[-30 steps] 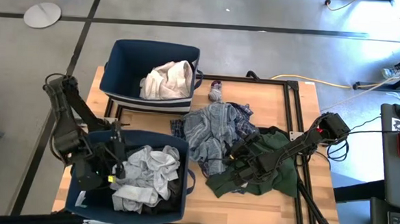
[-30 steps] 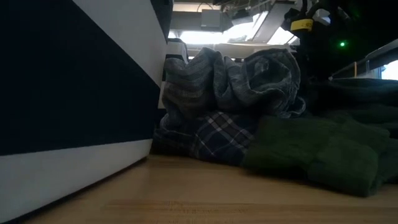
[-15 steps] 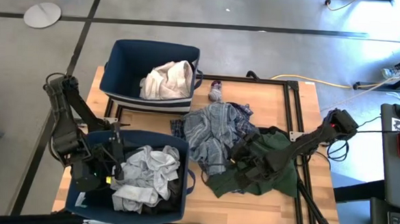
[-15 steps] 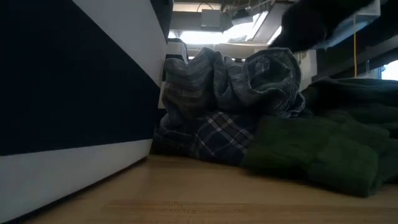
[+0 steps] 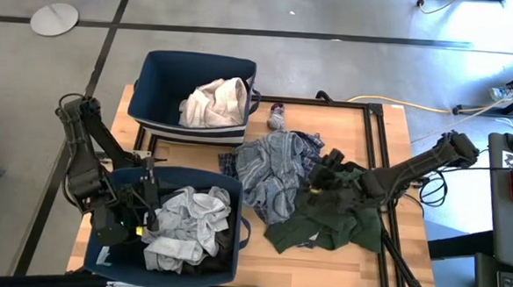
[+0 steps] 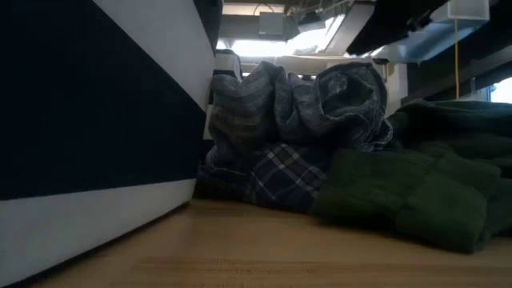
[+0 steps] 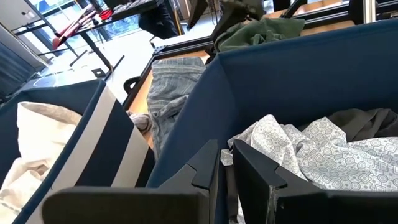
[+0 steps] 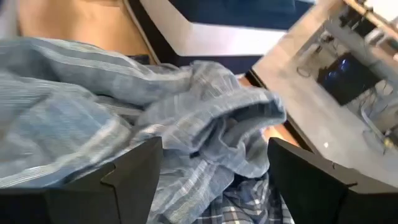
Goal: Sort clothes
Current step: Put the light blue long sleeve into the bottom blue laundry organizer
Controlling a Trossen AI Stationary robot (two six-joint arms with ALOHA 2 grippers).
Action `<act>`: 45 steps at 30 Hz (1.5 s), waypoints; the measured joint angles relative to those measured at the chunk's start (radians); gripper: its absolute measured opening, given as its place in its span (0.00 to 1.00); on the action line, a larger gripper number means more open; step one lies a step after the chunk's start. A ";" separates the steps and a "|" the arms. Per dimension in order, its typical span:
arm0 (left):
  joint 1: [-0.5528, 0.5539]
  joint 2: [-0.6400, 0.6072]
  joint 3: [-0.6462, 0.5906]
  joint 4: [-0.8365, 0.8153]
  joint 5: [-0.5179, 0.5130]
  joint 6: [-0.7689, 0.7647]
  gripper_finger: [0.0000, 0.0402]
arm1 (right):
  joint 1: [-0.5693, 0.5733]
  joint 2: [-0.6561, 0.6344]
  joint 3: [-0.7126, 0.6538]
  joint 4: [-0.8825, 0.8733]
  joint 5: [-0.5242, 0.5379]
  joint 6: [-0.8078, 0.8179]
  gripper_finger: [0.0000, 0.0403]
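**Striped cloth under wide-open right fingers**

Grey-blue striped garment [image 5: 273,166] lies heaped at the middle of the wooden table [image 5: 389,137], on top of a blue plaid garment [image 6: 276,178] whose edge shows beneath it. The right gripper [image 5: 324,169] hangs just above the striped heap's right side, its two dark fingers [image 8: 118,180] spread wide on either side of the folds and holding nothing. A dark green garment [image 5: 336,222] spreads under the right arm toward the table's right front part, touching the striped one. A small grey-purple sock [image 5: 276,119] lies near the table's far edge, beside the far navy bin [image 5: 154,90], which holds a white/cream garment [image 5: 215,102]. At the table's front-left corner the near navy bin [image 5: 110,246] holds a light patterned garment [image 5: 186,228] over a dark grey garment [image 7: 364,121]. The left gripper [image 5: 147,215] sits at this bin's left rim, fingers nearly together with only a thin gap, gripping nothing that can be seen.
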 joint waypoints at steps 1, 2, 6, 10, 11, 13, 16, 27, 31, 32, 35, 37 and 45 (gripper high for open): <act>0.000 0.000 0.000 0.000 0.000 0.000 0.10 | -0.017 -0.012 -0.027 0.036 -0.018 -0.001 0.72; 0.000 0.000 0.000 0.000 0.000 0.001 0.10 | -0.034 -0.023 -0.056 0.071 -0.037 -0.006 0.72; 0.000 0.000 0.000 0.000 0.000 0.001 0.10 | -0.101 -0.085 -0.186 0.230 -0.114 -0.064 0.72; 0.000 0.000 0.000 -0.001 0.000 0.004 0.10 | -0.183 -0.198 -0.317 0.428 -0.245 -0.123 0.72; 0.000 0.000 0.000 0.000 0.000 0.007 0.10 | -0.202 -0.228 -0.348 0.487 -0.301 -0.139 0.72; 0.000 0.000 0.000 -0.001 0.000 0.010 0.10 | -0.244 -0.274 -0.407 0.604 -0.425 -0.165 0.72; 0.000 0.000 0.000 -0.001 0.000 0.012 0.10 | -0.304 -0.299 -0.475 0.758 -0.532 -0.165 0.72; 0.000 0.000 0.000 -0.001 0.000 0.010 0.10 | -0.345 -0.224 -0.515 0.946 -0.595 -0.106 0.72; 0.000 0.000 0.000 -0.001 0.000 0.008 0.10 | -0.314 -0.179 -0.503 0.960 -0.471 -0.114 0.72; 0.000 0.000 0.000 -0.001 0.000 0.008 0.10 | -0.298 -0.164 -0.493 0.955 -0.423 -0.132 0.72; 0.000 0.000 0.000 -0.001 0.000 0.003 0.10 | -0.242 -0.118 -0.452 0.954 -0.324 -0.175 0.72; 0.000 0.000 0.000 -0.001 0.000 0.003 0.10 | -0.217 -0.085 -0.424 0.951 -0.292 -0.189 0.72; 0.000 0.000 0.000 -0.001 0.000 -0.018 0.10 | -0.208 -0.013 -0.356 0.810 -0.061 -0.128 0.72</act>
